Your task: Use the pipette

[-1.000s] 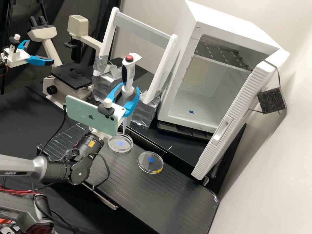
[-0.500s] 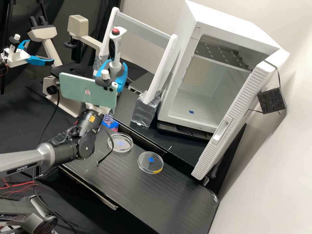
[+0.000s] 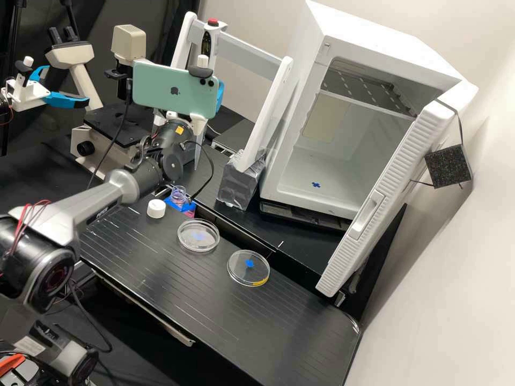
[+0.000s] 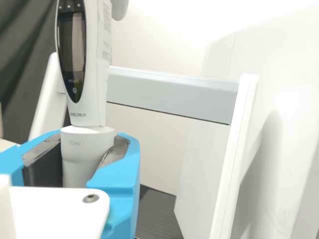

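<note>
1. The gripper was up in front of the white stand, near its left upright in the high view. In the wrist view, the gripper had its blue fingers closed around the pipette's collar, dark pads snug on either side.
2. So yeah, the pipette was in the grip, pretty much upright in front of the stand, with its red button by the crossbar and its tip pointing down.
3. A mint green phone sat on the arm, on the camera side of the stand.
4. The stand's right foot was in a silver-taped block.
5. Left of the stand was a microscope.
6. Camera side of the stand, lower down, an uncapped clear bottle stood by something blue, with a white cap near it.
7. Farther out from the stand, same side, was a clear dish with a blue patch showing. Beyond that was a second dish, yellow on its rim.
8. Right of the stand, a white incubator had its door wide open.
</note>
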Controlling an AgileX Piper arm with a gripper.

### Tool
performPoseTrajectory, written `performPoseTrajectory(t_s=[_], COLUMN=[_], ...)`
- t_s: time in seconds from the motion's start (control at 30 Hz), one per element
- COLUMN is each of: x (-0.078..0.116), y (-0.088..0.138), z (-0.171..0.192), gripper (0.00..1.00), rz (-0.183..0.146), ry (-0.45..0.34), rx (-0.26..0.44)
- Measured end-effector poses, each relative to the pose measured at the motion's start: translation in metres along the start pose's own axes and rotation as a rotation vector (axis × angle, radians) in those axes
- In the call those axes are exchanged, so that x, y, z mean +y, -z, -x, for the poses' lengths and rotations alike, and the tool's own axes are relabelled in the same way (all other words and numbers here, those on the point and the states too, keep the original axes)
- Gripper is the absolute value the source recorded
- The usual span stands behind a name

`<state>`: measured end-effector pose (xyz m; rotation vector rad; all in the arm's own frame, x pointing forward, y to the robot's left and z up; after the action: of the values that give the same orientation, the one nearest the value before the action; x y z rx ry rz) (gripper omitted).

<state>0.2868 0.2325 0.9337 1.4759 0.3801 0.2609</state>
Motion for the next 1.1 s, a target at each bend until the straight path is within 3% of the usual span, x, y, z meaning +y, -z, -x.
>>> performPoseTrajectory(t_s=[0.3, 0.47, 0.7, 0.93, 1.1], x=[0.017, 0.016, 0.004, 0.0, 0.0], y=[0.016, 0.02, 0.022, 0.017, 0.017], z=[-0.036, -0.051, -0.072, -0.076, -0.076], gripper=[0.0, 0.0, 0.0, 0.0, 0.0], rz=[0.006, 0.002, -0.028, -0.091, -0.094], ry=[-0.013, -0.001, 0.04, 0.054, 0.052], rx=[-0.05, -0.074, -0.117, -0.168, -0.166])
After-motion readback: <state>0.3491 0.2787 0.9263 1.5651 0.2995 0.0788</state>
